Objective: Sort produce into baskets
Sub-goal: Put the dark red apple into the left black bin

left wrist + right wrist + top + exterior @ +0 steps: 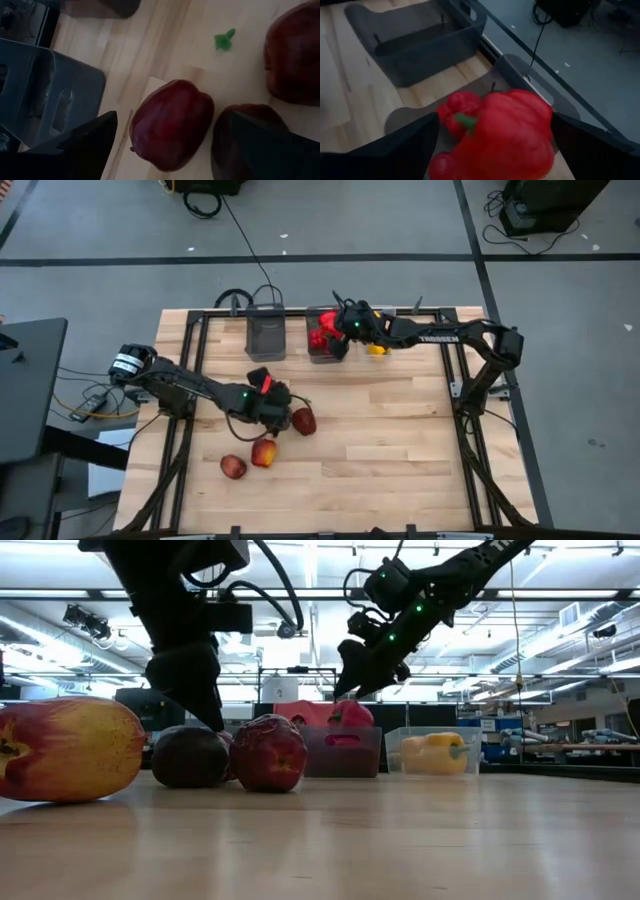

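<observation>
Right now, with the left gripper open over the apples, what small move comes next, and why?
Probably lower the left gripper straight down around the dark red apple and close. Its fingers already stand open to either side of that apple, which lies loose on the table. The right gripper is busy over the bin of red peppers.

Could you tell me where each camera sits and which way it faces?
High view: overhead, straight down on the table; both arms show.
Low view: at tabletop height, level across the apples; both arms come down from above.
Left wrist view: over an apple, between the left gripper fingers.
Right wrist view: over red peppers in a basket, right gripper open.
Shared: high and low views both show the yellow pepper.
</observation>
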### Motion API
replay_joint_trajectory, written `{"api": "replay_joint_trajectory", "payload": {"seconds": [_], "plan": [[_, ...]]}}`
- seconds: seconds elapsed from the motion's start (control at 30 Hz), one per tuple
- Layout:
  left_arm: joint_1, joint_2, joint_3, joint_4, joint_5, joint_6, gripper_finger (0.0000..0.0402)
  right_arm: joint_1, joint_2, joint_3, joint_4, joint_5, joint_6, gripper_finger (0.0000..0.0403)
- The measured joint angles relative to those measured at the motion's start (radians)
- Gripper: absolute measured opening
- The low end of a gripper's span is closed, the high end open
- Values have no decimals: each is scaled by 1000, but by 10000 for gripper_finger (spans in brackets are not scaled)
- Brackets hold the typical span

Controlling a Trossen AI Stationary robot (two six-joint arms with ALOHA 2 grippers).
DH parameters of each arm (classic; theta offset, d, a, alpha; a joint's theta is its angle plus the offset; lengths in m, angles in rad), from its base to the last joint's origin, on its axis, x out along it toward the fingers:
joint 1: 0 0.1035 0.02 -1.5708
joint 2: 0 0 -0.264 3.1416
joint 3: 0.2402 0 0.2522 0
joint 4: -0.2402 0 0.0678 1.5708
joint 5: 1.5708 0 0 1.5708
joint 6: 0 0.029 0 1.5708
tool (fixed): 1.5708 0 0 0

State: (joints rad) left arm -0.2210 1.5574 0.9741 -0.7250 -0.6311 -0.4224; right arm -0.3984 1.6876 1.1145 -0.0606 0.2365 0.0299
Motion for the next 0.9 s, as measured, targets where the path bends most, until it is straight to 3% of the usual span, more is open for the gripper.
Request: {"api": "replay_joint_trajectory", "payload": {"seconds": [0.33, 0.53, 0.73, 0.9], "plan": [[70, -1, 0, -1, 9, 91, 392, 58, -79, 0, -5, 6, -4, 388], [86, -53, -28, 1, 4, 114, 392, 110, -165, -9, -113, -28, 50, 387], [86, -231, -168, 64, 12, 81, 392, 197, -223, -138, -15, -51, 118, 387], [86, -384, -345, 330, 129, 106, 392, 293, -235, -239, 120, -54, 136, 387]]}}
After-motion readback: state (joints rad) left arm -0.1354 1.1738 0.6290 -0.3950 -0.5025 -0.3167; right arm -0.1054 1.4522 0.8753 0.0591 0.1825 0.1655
